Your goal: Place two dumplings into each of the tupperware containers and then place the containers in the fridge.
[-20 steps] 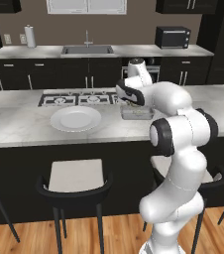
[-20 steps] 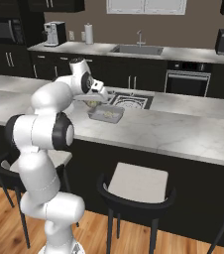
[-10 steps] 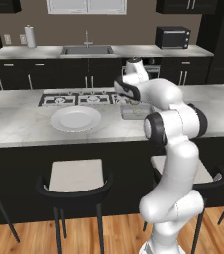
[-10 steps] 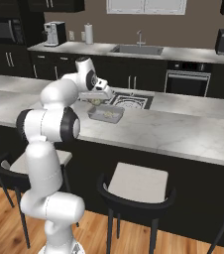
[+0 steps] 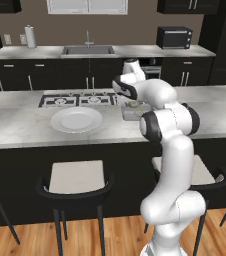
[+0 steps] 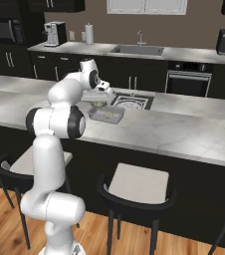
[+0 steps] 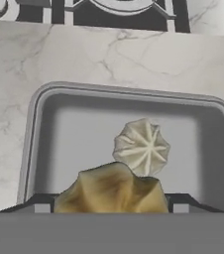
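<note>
Centre of the hand view: a clear greyish tupperware container (image 7: 129, 144) sits on the marble-look counter (image 7: 109, 54). One pale pleated dumpling (image 7: 141, 148) lies inside it. A second, tan dumpling (image 7: 113, 191) sits low in the frame held between the fingers (image 7: 113, 208). Best released only when squarely over the tub floor, clear of its walls.

Home kitchen, rendered: marble-look island counter (image 5: 30, 132) with a built-in cooktop (image 5: 77, 100) and dark stools (image 5: 77, 187) along its near side on a wood floor (image 5: 105, 235). Far wall has dark cabinets (image 5: 40, 75), a sink with faucet (image 5: 88, 49), a paper towel roll (image 5: 30, 36) and a microwave (image 5: 174, 37). The right base view adds a coffee machine (image 6: 55, 33) at far left and a built-in oven (image 6: 186, 82).
</note>
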Tool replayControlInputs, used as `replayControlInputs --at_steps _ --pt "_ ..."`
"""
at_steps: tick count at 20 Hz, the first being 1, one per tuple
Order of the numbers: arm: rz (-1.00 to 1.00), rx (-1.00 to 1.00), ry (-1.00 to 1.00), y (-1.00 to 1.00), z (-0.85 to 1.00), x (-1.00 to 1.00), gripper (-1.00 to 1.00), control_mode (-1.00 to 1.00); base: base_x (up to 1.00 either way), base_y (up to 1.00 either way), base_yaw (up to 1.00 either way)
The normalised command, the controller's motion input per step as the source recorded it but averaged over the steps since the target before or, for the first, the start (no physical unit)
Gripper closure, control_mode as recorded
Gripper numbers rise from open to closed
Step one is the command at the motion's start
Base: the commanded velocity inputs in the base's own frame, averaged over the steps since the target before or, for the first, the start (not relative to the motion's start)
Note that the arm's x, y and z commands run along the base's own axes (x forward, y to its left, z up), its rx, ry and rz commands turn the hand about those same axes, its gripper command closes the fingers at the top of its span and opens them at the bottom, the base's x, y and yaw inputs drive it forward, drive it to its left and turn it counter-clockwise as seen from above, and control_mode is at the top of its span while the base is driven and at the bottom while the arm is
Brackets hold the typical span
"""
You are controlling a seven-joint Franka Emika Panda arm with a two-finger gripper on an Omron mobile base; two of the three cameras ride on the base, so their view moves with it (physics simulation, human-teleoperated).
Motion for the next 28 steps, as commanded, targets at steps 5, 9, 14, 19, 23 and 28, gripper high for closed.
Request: replayControlInputs --at_steps 5,9,14,19,23,28 --pt "-0.01 -0.01 0.11 -0.07 -0.28 0.21 1.0 -1.0 0.0 0.0 0.0" --pt "-0.01 0.0 0.05 -0.1 -0.3 0.19 1.0 -1.0 0.0 0.0 0.0" --pt "-0.03 0.0 0.0 -0.12 -0.35 0.09 1.0 -1.0 0.0 0.0 0.0" --pt "-0.03 0.0 0.0 -0.08 -0.25 0.04 1.0 -1.0 0.0 0.0 0.0" --pt "-0.03 0.0 0.0 -0.04 -0.16 0.0 -1.0 -1.0 0.0 0.0 0.0" --pt "-0.02 0.0 -0.01 -0.14 -0.03 -0.02 -1.0 -1.0 0.0 0.0 0.0"
